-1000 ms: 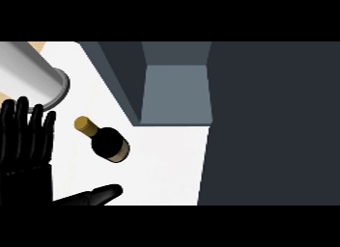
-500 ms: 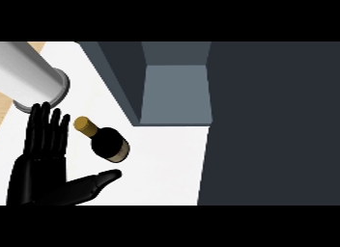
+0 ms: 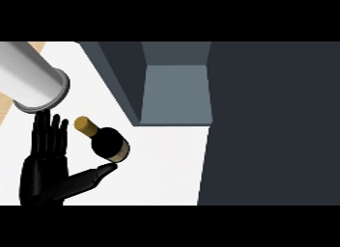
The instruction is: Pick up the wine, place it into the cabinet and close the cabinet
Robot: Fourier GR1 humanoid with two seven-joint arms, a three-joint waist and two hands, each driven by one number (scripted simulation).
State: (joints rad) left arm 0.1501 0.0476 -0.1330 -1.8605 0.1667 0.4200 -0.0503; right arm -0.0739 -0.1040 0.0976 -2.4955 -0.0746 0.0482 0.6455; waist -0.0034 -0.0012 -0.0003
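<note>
Standing far left: grey cylinder [image 3: 26,77], upright on the white counter [image 3: 165,159].
Hand [image 3: 48,171]: near left, black, spread wide, fingers straight and pointing far, thumb angled right with its tip at the bottle's base; which arm, cannot tell.
Wine [image 3: 105,140]: just right of the fingers, dark bottle, gold cap toward far left.
Cabinet [image 3: 174,91]: far centre, open, grey inside.
Door [image 3: 280,120]: right, dark panel.
</note>
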